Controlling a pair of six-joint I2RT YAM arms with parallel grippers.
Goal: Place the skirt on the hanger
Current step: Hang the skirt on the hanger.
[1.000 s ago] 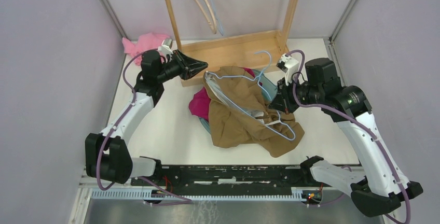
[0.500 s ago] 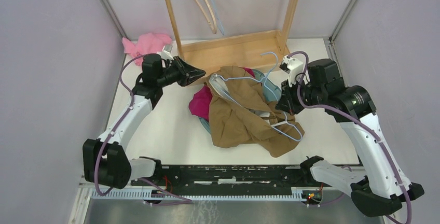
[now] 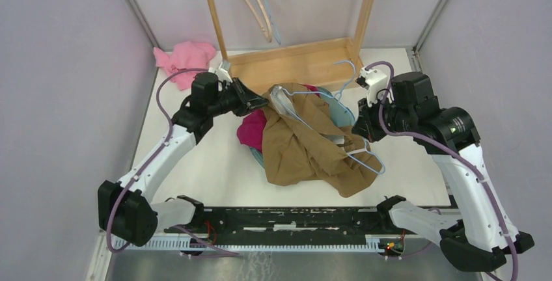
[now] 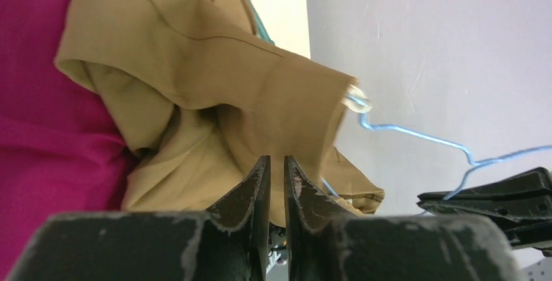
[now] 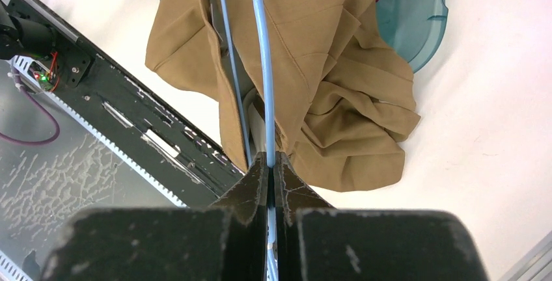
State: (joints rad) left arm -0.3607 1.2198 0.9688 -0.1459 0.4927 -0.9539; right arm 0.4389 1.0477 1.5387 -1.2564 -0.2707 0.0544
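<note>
Tan, smooth-woven cloth makes up the skirt (image 3: 306, 151), which sits in soft, crumpled folds between the two claws. Its upper edge is draped over the hanger (image 3: 338, 76) and the rest slumps onto the white tabletop (image 3: 208, 164). The hanger is a thin, pale blue bent rod, with its curled hook standing near the right claw (image 3: 360, 131).

That claw is clamped tight on the hanger's bar. In its own wrist view the blue rod runs straight out from between the pressed, scuffed black fingers (image 5: 250, 183) and across the skirt's creased surface, with a thinner blue strand just left of it.

The left claw (image 3: 265, 102) points at the skirt's raised end. Its matte black fingers (image 4: 250, 190) stand only a narrow slit apart, tips right up against a seamed fold of the tan cloth. Whether they pinch any of it I cannot tell.

Below and beside the left claw lies a bunched magenta garment (image 3: 250, 128), partly tucked under the skirt. A translucent teal plastic tub (image 5: 423, 34) shows its rounded rim from beneath the cloth, ahead of the right claw.

Beyond both claws stands a bare wooden frame (image 3: 293, 63) with pale hangers (image 3: 257, 8) on it. A fuzzy pink cloth (image 3: 185, 56) lies crumpled well behind the left claw
</note>
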